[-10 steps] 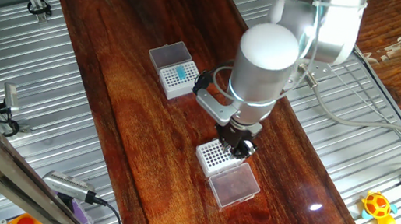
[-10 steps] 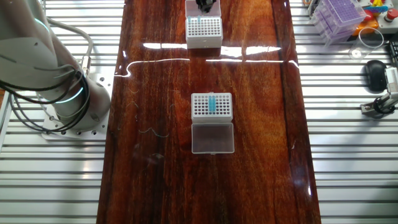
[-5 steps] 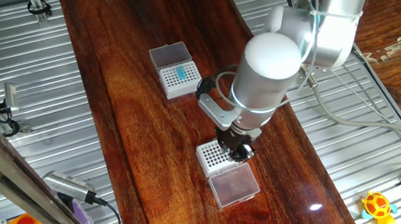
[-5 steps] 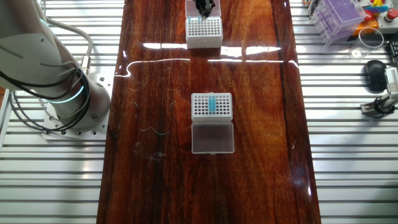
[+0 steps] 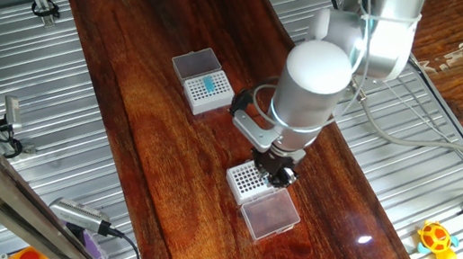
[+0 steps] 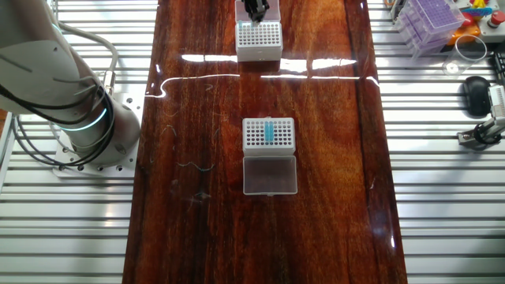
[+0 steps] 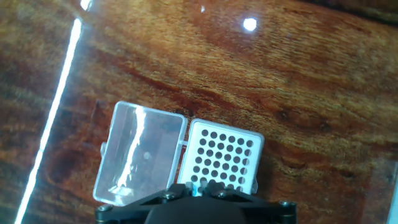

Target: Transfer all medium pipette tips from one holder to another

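Gripper (image 7: 198,186) jaws pinched shut on one teal pipette tip (image 7: 196,187), above the empty rack (image 7: 222,162) edge. Arm has shifted slightly right since earlier frame.

A glossy dark wood table (image 6: 197,118) carries white plastic racks (image 6: 268,134) with clear plastic lids (image 7: 140,158).

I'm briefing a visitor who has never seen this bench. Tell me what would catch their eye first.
The big white arm looms over the dark wooden table, its claw poised over a white rack of empty holes, a teal tip between its fingers. Farther along the table, a second rack shows a block of teal medium pipette tips, its clear lid open beside it.
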